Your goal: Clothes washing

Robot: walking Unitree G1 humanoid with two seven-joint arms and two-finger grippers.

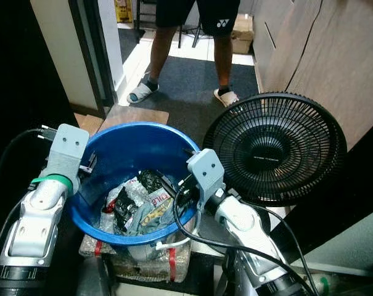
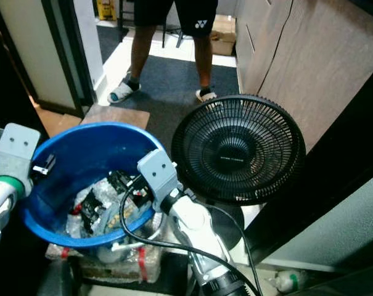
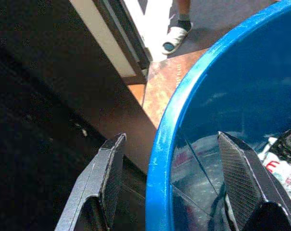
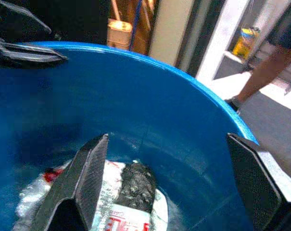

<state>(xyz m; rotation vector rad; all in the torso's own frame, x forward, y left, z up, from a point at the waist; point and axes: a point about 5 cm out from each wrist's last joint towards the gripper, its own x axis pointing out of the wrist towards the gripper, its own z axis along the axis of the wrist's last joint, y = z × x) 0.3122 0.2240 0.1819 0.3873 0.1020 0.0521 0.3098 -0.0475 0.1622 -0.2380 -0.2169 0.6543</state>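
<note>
Presently the blue tub (image 1: 140, 148) sits on a wrapped bundle (image 1: 137, 262) directly before the robot, holding crumpled plastic bags, bubble wrap and some grey cloth at its bottom. The left gripper (image 3: 171, 185) is spread, with the tub's rim passing between its fingers: one finger outside the wall, the other inside, as the left wrist view confirms. The right gripper (image 4: 171, 187) is likewise spread wide, above the pile inside the tub's right side; the right wrist view shows a crumpled black plastic bag between its fingers. The head views add a black fan (image 1: 278, 148) just beside the tub and a person's legs (image 1: 186, 55) standing beyond on the dark floor.
</note>
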